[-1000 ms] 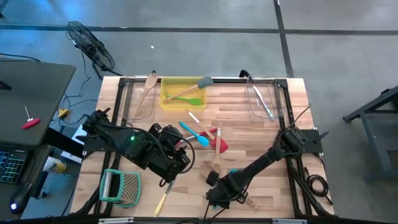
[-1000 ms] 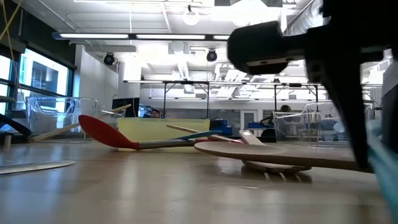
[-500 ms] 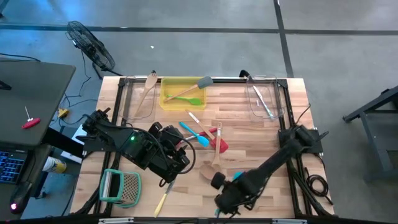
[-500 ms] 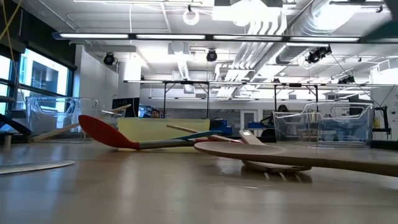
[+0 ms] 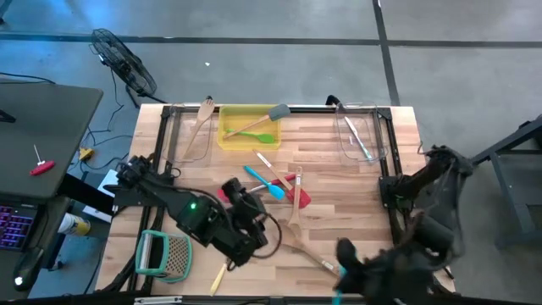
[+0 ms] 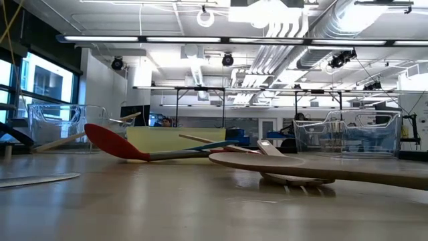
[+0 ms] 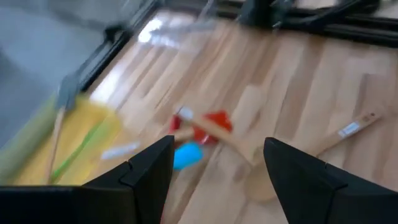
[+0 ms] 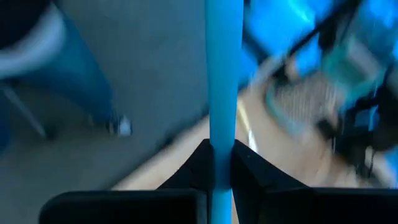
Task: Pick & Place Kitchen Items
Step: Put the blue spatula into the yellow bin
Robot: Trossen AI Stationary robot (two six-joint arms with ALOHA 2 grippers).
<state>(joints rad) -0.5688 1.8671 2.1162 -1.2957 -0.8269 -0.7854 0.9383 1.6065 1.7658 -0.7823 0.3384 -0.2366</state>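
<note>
High view: you see the left gripper (image 5: pixel 254 241) high over the near middle of the bench (image 5: pixel 356 182), beside the wooden spoon (image 5: pixel 292 222); the right gripper (image 5: pixel 343 275) sits at the near right edge.
Bins: the yellow tray (image 5: pixel 246 127) at the far edge holds a green spatula (image 5: pixel 258 135); a clear container (image 5: pixel 360 135) stands far right.
Low view: the red spatula (image 6: pixel 117 144) and a wooden spoon (image 6: pixel 301 164) lie flat on the bench; neither arm shows.
Left wrist view: its fingers (image 7: pixel 146 177) stand apart, nothing between them, the loose pile ahead.
Right wrist view: its fingers (image 8: pixel 199 165) are clamped on a slim blue handle (image 8: pixel 222 74).
Handling: you should expect light, stiff, smooth utensils; take handles mid-length, crosswise, so they don't swing.
</note>
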